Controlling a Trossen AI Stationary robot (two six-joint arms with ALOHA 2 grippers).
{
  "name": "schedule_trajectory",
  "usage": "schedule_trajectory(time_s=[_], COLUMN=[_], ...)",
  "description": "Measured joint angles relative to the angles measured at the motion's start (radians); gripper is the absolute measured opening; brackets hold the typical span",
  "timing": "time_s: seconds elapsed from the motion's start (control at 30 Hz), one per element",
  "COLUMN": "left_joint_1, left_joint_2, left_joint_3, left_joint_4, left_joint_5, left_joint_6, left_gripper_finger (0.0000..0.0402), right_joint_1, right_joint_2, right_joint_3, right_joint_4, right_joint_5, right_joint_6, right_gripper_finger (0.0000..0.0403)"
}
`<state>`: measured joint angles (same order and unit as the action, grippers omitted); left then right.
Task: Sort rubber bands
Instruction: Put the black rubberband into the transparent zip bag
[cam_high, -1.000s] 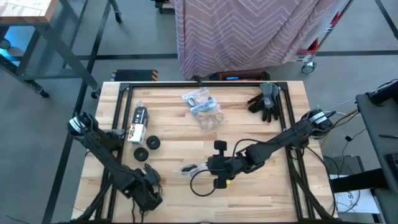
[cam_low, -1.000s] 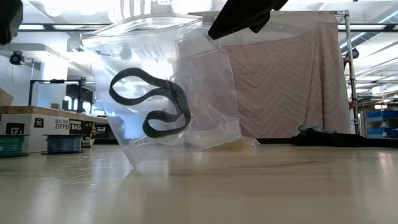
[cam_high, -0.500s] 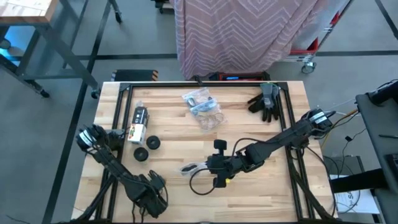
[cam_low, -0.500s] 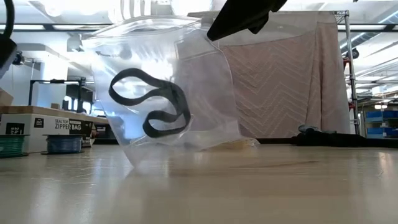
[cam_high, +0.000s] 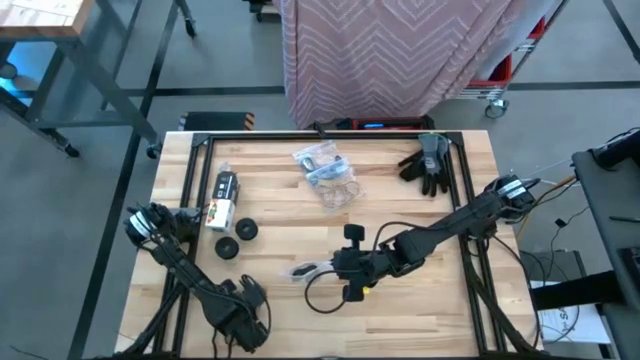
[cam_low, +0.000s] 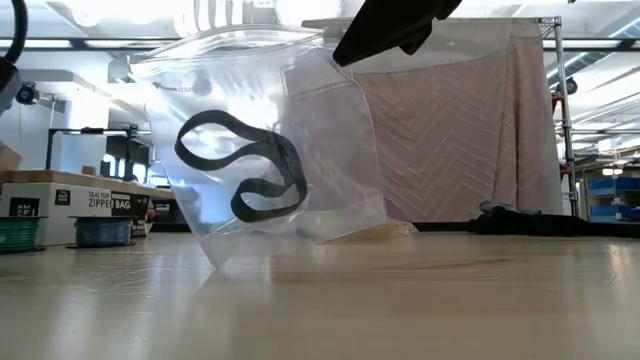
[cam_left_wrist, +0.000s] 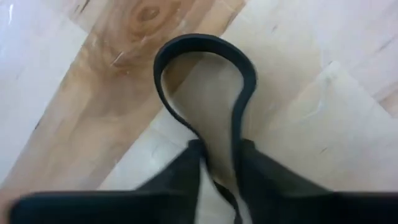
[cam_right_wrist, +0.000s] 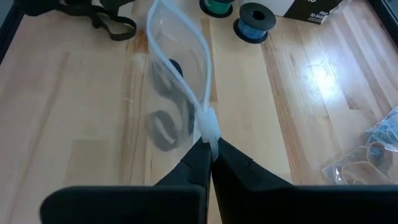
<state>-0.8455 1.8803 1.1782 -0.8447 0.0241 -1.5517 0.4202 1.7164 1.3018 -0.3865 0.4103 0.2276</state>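
- Progress looking partial: a black rubber band is already lying inside the clear bag that the right gripper is pinching by its top edge, fingers closed tight on the plastic and holding it upright near the middle of the table
- A second black rubber band is lying flat on the wood by the near left corner, and the left gripper is standing over it with its fingers narrowed on either side of the loop's strands; whether they are actually gripping it I cannot tell
- Sorting still to be done, as I judge it: this loose band is not yet in the bag, and another clear bag with blue and pale loops is sitting toward the far side
- In the high view the left gripper is covering its band entirely
- The low view is cutting off both arms, showing only a dark piece of the right one above the bag and a bit of the left one at the upper left edge
- How many bands the far bag is holding is too small to make out
- Dark gloves are lying by the far right edge
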Motion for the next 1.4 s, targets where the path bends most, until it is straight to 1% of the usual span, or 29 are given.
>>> schedule_trajectory(time_s=[0.07, 0.1, 0.13, 0.23, 0.3, 0.4, 0.5, 0.57, 0.63, 0.7, 0.8, 0.9, 1.0, 1.03, 1.13, 1.23, 1.4], left_joint_1=[0.0, -0.001, -0.002, 0.001, 0.002, 0.011, 0.008, 0.007, 0.008, 0.01, 0.02, 0.036, 0.057, 0.066, 0.103, 0.131, 0.144], left_joint_2=[0.0, 0.0, -0.001, -0.007, -0.018, -0.063, -0.132, -0.177, -0.216, -0.249, -0.294, -0.321, -0.331, -0.331, -0.323, -0.281, -0.219], left_joint_3=[0.0, 0.0, 0.0, 0.001, 0.007, 0.029, 0.06, 0.077, 0.093, 0.099, 0.092, 0.074, 0.05, 0.045, 0.039, 0.038, 0.038], left_joint_4=[0.0, -0.003, -0.004, -0.002, -0.002, -0.01, -0.008, -0.011, 0.019, 0.077, 0.24, 0.379, 0.463, 0.478, 0.489, 0.512, 0.525], left_joint_5=[-0.019, -0.04, -0.063, -0.087, -0.146, -0.284, -0.463, -0.611, -0.776, -0.902, -0.989, -1.145, -1.267, -1.292, -1.302, -1.326, -1.351], left_joint_6=[0.032, 0.044, 0.052, 0.116, 0.148, 0.201, 0.289, 0.346, 0.43, 0.528, 0.707, 0.812, 0.888, 0.891, 0.875, 0.821, 0.806], left_gripper_finger=[0.0044, 0.0023, 0.0012, 0.0014, 0.0007, 0.0003, 0.0002, 0.0002, 0.0001, 0.0001, 0.0001, 0.0001, 0.0, 0.0, 0.0, 0.0, 0.0], right_joint_1=[0.0, 0.0, 0.0, 0.0, 0.0, -0.002, -0.003, -0.005, -0.005, -0.005, -0.005, -0.004, -0.004, -0.004, -0.004, -0.004, -0.004], right_joint_2=[0.0, 0.0, 0.0, 0.0, 0.0, 0.0, 0.0, 0.0, 0.0, 0.0, 0.0, 0.0, 0.0, 0.0, 0.0, 0.0, 0.0], right_joint_3=[0.0, 0.0, 0.0, 0.0, 0.0, 0.0, 0.0, 0.0, 0.0, 0.0, 0.0, 0.0, 0.0, 0.0, 0.0, 0.0, 0.0], right_joint_4=[0.0, 0.001, 0.001, 0.002, 0.002, 0.002, 0.003, 0.003, 0.004, 0.003, 0.003, 0.003, 0.004, 0.003, 0.003, 0.003, 0.003], right_joint_5=[0.0, 0.0, 0.0, 0.0, 0.0, -0.001, 0.0, 0.0, 0.0, 0.0, 0.0, 0.0, 0.0, 0.0, 0.0, 0.0, 0.0], right_joint_6=[0.0, 0.0, -0.001, -0.001, -0.001, -0.002, 0.0, 0.0, 0.007, 0.009, 0.008, 0.0, 0.0, 0.001, 0.022, 0.035, 0.035], right_gripper_finger=[0.0, 0.0, 0.0, 0.0, 0.0, 0.0, 0.0, 0.0, 0.0, 0.0, 0.0, 0.0, 0.0, 0.0, 0.0, 0.0, 0.0])
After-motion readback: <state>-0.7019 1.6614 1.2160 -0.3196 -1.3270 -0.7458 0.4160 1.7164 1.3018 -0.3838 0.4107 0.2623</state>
